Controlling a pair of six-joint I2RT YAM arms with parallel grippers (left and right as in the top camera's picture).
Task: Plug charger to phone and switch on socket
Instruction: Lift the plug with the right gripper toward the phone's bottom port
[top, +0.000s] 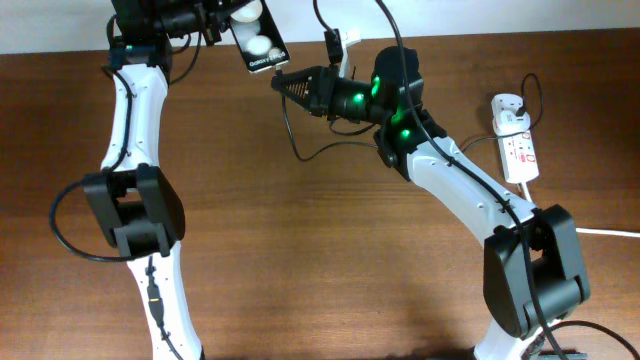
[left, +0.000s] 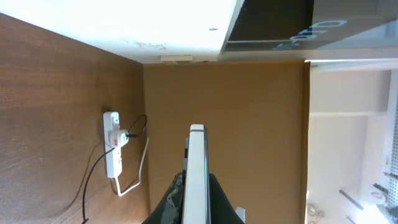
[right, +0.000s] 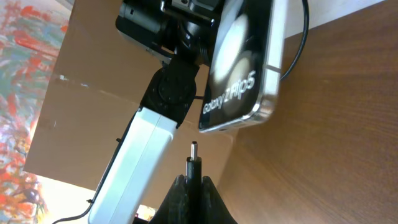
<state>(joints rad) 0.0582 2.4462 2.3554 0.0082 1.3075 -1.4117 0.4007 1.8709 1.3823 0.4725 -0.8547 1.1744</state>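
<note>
Both your grips hold: left jaws clamp the glossy flat phone (right: 242, 68); right jaws pinch the charger (right: 193, 167), metal tip clear only wrist-side.

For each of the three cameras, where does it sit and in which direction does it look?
Overhead: above the table, looking down; both arms show, the left gripper holding the phone, the socket beside the right arm.
Left wrist: on the left arm, looking along the phone's edge toward the socket; its own fingers show below.
Right wrist: on the right arm, facing the phone's screen; the right gripper pinches the charger.
Shared: all three see the phone; overhead and left wrist see the socket.
</note>
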